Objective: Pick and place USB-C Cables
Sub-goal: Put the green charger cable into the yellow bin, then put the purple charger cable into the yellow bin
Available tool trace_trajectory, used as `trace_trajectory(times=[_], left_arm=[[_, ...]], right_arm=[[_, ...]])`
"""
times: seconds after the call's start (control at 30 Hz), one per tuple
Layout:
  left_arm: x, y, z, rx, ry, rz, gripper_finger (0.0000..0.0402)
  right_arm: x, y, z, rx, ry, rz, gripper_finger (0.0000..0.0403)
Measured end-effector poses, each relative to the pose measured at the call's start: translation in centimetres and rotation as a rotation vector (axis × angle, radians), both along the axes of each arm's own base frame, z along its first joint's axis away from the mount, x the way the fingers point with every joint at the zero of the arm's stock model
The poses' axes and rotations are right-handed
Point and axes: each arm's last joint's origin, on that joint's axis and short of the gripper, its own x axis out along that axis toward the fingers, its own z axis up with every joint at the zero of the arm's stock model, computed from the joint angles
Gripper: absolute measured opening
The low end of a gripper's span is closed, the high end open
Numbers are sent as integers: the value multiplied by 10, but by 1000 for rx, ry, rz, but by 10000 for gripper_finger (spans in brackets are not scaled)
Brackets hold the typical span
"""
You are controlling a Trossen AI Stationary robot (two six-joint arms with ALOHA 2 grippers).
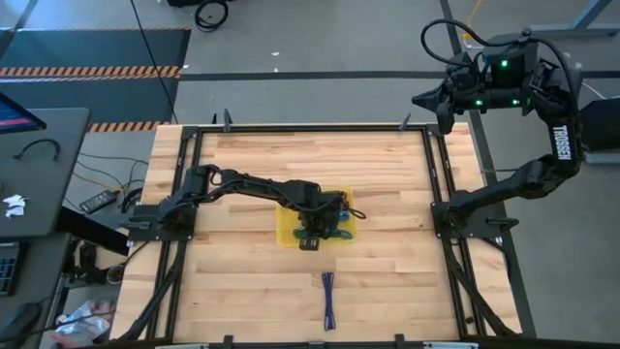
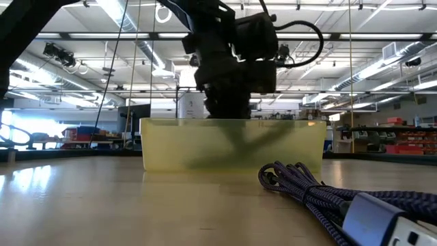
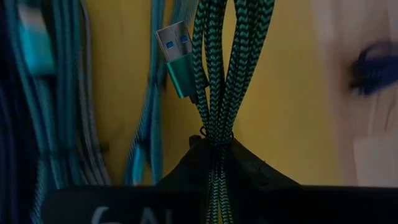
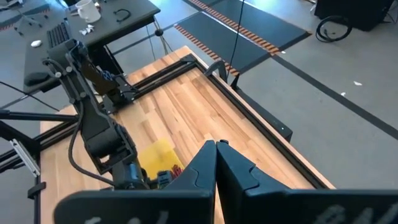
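A green braided USB-A cable bundle (image 3: 219, 74) is clenched between the fingers of the left gripper (image 3: 214, 146), which is positioned over the shallow yellow plastic tray (image 1: 288, 215); further teal and grey cables (image 3: 62, 112) are seen lying in the tray beside it. A purple braided cable bundle (image 1: 327, 296) is laid on the wooden table (image 1: 242, 281) well apart from that gripper, outside the tray. The right gripper (image 4: 216, 149) is held high beyond the table's far corner with its fingers pressed together on nothing.

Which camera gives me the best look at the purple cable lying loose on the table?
The low view: the purple cable fills its foreground, braid and plug clear. The high view shows it whole but thin, near the table's front edge. The left wrist view catches a blurred purple patch; the right wrist view misses it.
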Motion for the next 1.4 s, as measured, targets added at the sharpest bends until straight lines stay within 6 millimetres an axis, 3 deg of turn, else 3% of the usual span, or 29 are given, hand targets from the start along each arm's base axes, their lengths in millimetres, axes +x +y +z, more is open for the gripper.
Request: trace_trajectory(times=[0.5,0.73,0.87,1.0,1.13,1.33,1.4], left_arm=[[5,4,0,-8,-39,32,33],[6,5,2,-15,-39,57,141],[12,10,14,-32,-62,116,176],[19,21,45,-36,-74,163,186],[17,30,100,35,-68,210,180],[-7,34,199,279,-183,322,161],[-30,35,225,355,-267,376,155]], right_arm=[[0,0,0,4,-2,1,10],[0,0,0,6,-4,7,10],[0,1,0,10,-6,18,10],[0,1,0,15,-10,33,10],[0,3,-1,52,-8,86,10],[-3,8,-15,164,101,155,10],[2,6,-19,203,107,173,10]])
